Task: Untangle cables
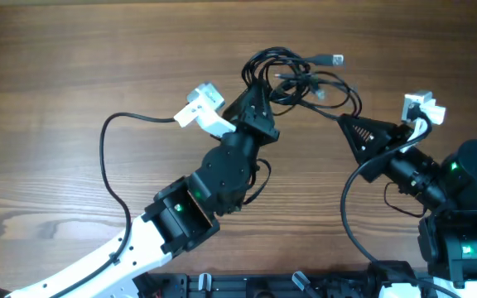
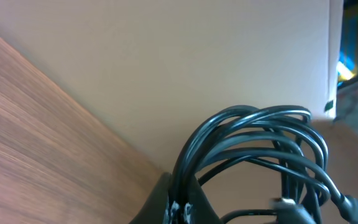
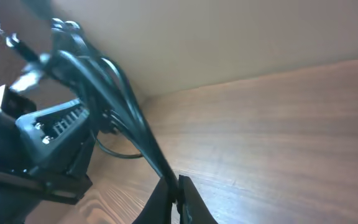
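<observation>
The cables [image 1: 298, 79] hang as a knot of thin black cords in the air between my grippers, high over the table, with a silver-tipped plug [image 1: 335, 60] sticking out to the right. My left gripper [image 1: 253, 89] is at the knot's left side, shut on several looped cords [image 2: 253, 127]; the jaws [image 2: 182, 204] pinch them at the bottom of the left wrist view. My right gripper [image 1: 344, 122] is at the knot's lower right, shut on a strand [image 3: 138, 127] that runs up to the left from the closed jaws [image 3: 174, 190].
The left arm's thick black lead [image 1: 106, 157] loops over the wooden table [image 1: 48, 66] at the left. White camera heads [image 1: 201, 103] [image 1: 423, 108] sit on both wrists. The right arm's base [image 1: 466, 215] fills the near right corner. The left gripper head [image 3: 42, 143] shows in the right wrist view.
</observation>
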Tool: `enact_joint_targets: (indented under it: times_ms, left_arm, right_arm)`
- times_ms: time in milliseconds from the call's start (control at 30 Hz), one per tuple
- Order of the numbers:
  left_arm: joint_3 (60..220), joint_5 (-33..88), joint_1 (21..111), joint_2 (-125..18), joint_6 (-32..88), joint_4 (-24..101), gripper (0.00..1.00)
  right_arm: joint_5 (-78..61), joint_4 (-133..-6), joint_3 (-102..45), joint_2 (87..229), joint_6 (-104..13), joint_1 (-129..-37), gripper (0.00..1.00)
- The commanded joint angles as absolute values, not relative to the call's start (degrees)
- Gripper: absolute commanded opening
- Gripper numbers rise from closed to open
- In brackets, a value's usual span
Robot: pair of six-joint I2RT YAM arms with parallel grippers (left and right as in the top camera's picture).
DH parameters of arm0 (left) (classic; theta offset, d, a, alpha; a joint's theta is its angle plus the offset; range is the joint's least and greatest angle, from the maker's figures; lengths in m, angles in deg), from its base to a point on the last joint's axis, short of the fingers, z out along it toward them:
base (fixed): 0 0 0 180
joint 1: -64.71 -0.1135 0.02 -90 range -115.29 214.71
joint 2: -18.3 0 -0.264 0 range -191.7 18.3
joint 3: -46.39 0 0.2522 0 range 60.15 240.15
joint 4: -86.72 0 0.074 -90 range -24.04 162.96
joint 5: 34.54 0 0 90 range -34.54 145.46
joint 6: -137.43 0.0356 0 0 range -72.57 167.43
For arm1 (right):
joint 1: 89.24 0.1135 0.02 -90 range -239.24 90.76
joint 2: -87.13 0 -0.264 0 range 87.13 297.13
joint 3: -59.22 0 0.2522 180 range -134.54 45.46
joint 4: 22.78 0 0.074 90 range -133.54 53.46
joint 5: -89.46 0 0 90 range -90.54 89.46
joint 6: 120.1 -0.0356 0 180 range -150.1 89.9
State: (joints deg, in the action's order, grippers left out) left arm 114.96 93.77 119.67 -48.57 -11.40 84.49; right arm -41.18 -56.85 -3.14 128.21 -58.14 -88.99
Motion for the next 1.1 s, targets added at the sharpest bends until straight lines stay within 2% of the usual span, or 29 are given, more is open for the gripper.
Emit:
enact_joint_targets:
  times_ms: [0,233,267,367,433,467,533,633,767,833,867,967,1067]
  left_arm:
    - [115.4,102.5,117.3,-48.1,-17.6,87.0,0.04]
    - [115.4,104.2,117.3,-48.1,-18.0,89.2,0.04]
    - [115.4,104.1,117.3,-48.1,-17.4,88.8,0.04]
    - [115.4,102.7,117.3,-48.1,-17.3,86.9,0.04]
    - [115.4,97.6,117.3,-48.1,-17.2,84.5,0.04]
    - [115.4,93.1,117.3,-48.2,-13.3,84.0,0.04]
    - [115.4,88.0,117.3,-48.2,-7.2,84.0,0.04]
    - [115.4,80.5,117.3,-48.2,-0.8,84.0,0.04]
    - [115.4,69.8,117.3,-48.2,1.2,83.4,0.04]
    - [115.4,68.3,117.3,-48.1,1.2,83.4,0.04]
    - [115.4,68.3,117.3,-48.1,1.2,83.7,0.04]
    - [115.4,64.3,117.3,-48.1,1.2,86.1,0.04]
    - [115.4,67.1,117.3,-48.1,2.2,86.1,0.04]
  right_arm:
    - [-36.0,-58.6,-4.4,127.9,-64.1,-89.4,0.04]
    - [-35.5,-61.4,-4.4,127.9,-68.2,-89.4,0.04]
    - [-34.3,-61.4,-4.4,127.9,-67.4,-89.4,0.07]
    - [-35.5,-60.5,-4.4,127.9,-59.3,-89.4,0.33]
    - [-40.5,-59.2,-4.4,127.9,-46.1,-89.4,0.55]
    - [-43.9,-58.4,-4.4,127.9,-39.3,-89.4,0.71]
    - [-47.0,-57.8,-4.4,127.9,-32.3,-89.4,0.88]
    - [-46.9,-55.9,-4.4,127.9,-30.1,-89.4,0.93]
    - [-43.3,-52.5,-4.4,128.1,-30.1,-89.4,0.92]
    - [-40.4,-53.2,-4.4,128.5,-30.1,-89.4,0.75]
    - [-40.4,-53.5,-4.4,128.7,-30.1,-89.4,0.55]
    - [-40.3,-53.9,-4.4,129.9,-30.1,-89.4,0.05]
    - [-40.3,-55.0,-4.4,130.5,-30.3,-89.4,0.04]
